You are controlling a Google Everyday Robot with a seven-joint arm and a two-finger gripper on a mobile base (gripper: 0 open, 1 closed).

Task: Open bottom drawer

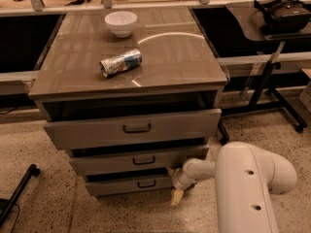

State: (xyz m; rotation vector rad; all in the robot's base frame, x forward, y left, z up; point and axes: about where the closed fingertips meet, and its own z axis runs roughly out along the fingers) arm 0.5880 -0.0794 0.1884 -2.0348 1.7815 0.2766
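Note:
The bottom drawer is the lowest and narrowest of three grey-beige drawer fronts, with a small dark bar pull at its centre. It stands slightly out, with a dark gap above it. My gripper is low at the drawer's right end, on the end of my white arm. A yellowish fingertip points down toward the floor beside the drawer's right corner. The gripper is to the right of the pull, not on it.
The middle drawer and the top drawer also stand partly out. A white bowl and a crushed can lie on the cabinet top. A rolling stand with a headset is at the right. A dark bar lies on the floor at the left.

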